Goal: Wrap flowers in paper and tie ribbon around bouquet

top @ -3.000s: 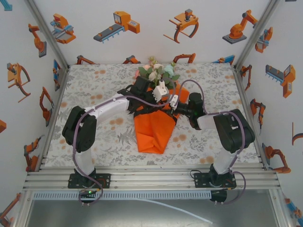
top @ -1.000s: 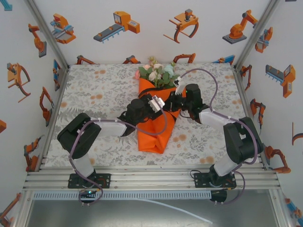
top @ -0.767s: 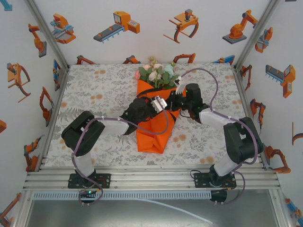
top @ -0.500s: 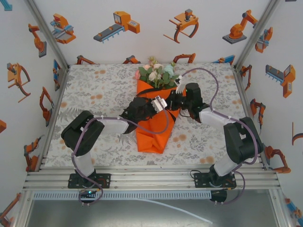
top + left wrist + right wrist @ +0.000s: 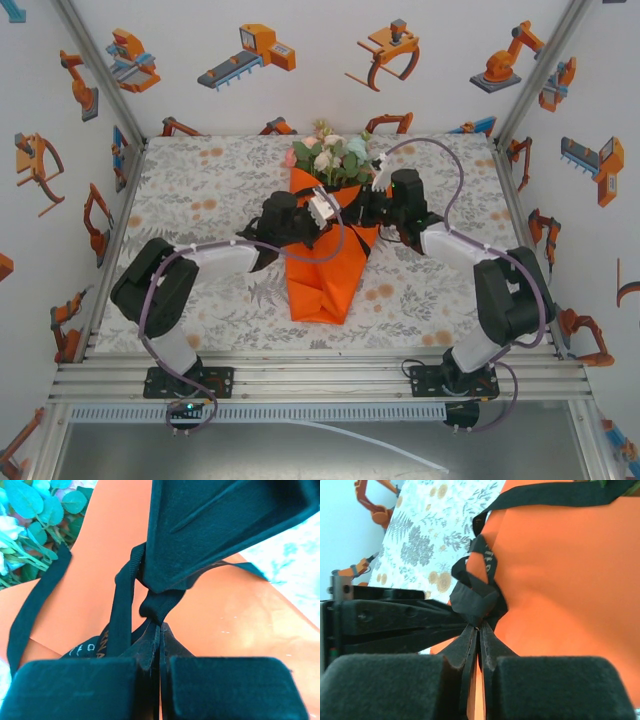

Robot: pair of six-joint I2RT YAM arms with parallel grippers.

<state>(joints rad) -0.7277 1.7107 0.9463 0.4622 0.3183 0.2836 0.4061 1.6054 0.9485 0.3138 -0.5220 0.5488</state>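
Note:
The bouquet lies mid-table, with the flowers (image 5: 332, 155) at the far end and the orange paper (image 5: 325, 275) coned around the stems, its point toward me. The black ribbon (image 5: 120, 605) crosses the cone in a loose knot (image 5: 476, 602). My left gripper (image 5: 340, 210) comes in from the left and is shut on a fold of the ribbon (image 5: 159, 611). My right gripper (image 5: 357, 209) faces it from the right. Its fingertips (image 5: 470, 637) pinch the knot with a thin slit behind them. One ribbon strand (image 5: 35, 605) runs off toward the flowers (image 5: 30, 520).
The grey floral table cover (image 5: 200, 190) has free room left and right of the cone. Patterned walls close in the back and both sides. A metal rail (image 5: 320, 375) runs along the near edge. Purple-grey cables (image 5: 440, 165) loop over both arms.
My left gripper has closed onto the ribbon and is in nearly the same place as before. The right gripper has edged a little away from me, still at the knot.

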